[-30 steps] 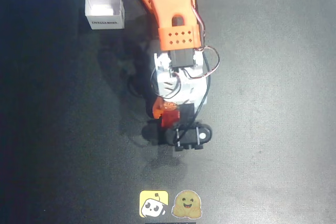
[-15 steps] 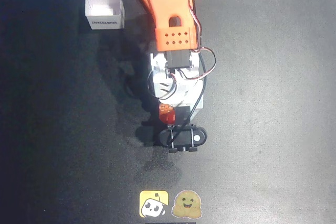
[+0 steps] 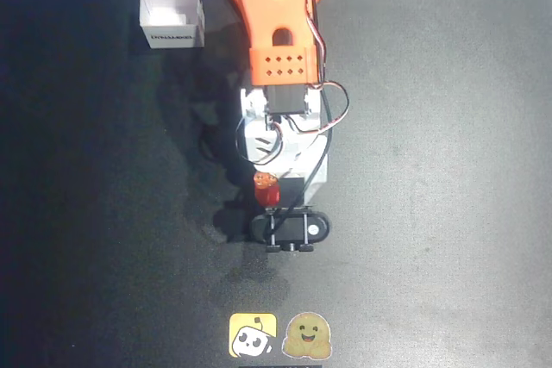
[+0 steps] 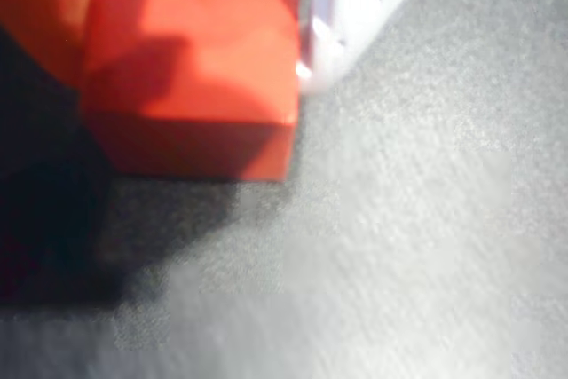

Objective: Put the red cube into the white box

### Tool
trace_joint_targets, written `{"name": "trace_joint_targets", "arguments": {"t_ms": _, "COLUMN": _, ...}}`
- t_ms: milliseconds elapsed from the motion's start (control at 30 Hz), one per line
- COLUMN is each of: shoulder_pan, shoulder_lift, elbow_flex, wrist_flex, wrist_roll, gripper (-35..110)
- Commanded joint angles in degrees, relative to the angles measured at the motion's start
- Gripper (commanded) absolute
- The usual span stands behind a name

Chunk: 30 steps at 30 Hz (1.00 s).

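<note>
Arm: stretched from the top edge down the middle of the black tabletop (image 3: pixel 448 170) in the overhead view, wrist bent downward.
Hand (image 3: pixel 269 191): closed on the red cube (image 3: pixel 271 194), orange finger (image 4: pixel 35 15) on one side and white finger (image 4: pixel 355 6) on the other in the wrist view.
White box (image 3: pixel 172 13): upper left, mouth up, well apart from the cube.

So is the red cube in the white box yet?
Not yet. The red cube sits at the gripper, far from the white box.
</note>
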Motion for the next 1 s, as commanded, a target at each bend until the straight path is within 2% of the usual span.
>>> {"name": "trace_joint_targets", "arguments": {"t_ms": 0, "shoulder_pan": 1.0, "shoulder_lift": 6.0, "elbow_flex": -1.0, "wrist_flex": 4.4, "wrist_roll": 0.4, "gripper": 0}}
{"name": "trace_joint_targets", "arguments": {"t_ms": 300, "shoulder_pan": 3.8, "shoulder_lift": 25.4, "elbow_flex": -2.1, "wrist_flex": 26.5, "wrist_roll": 0.5, "gripper": 0}}
{"name": "trace_joint_targets", "arguments": {"t_ms": 467, "shoulder_pan": 8.4, "shoulder_lift": 34.6, "elbow_flex": -2.0, "wrist_flex": 38.1, "wrist_roll": 6.1, "gripper": 0}}
{"name": "trace_joint_targets", "arguments": {"t_ms": 767, "shoulder_pan": 29.6, "shoulder_lift": 41.4, "elbow_flex": -2.2, "wrist_flex": 49.7, "wrist_roll": 8.7, "gripper": 0}}
{"name": "trace_joint_targets", "arguments": {"t_ms": 967, "shoulder_pan": 47.7, "shoulder_lift": 42.8, "elbow_flex": -1.6, "wrist_flex": 52.7, "wrist_roll": 2.5, "gripper": 0}}
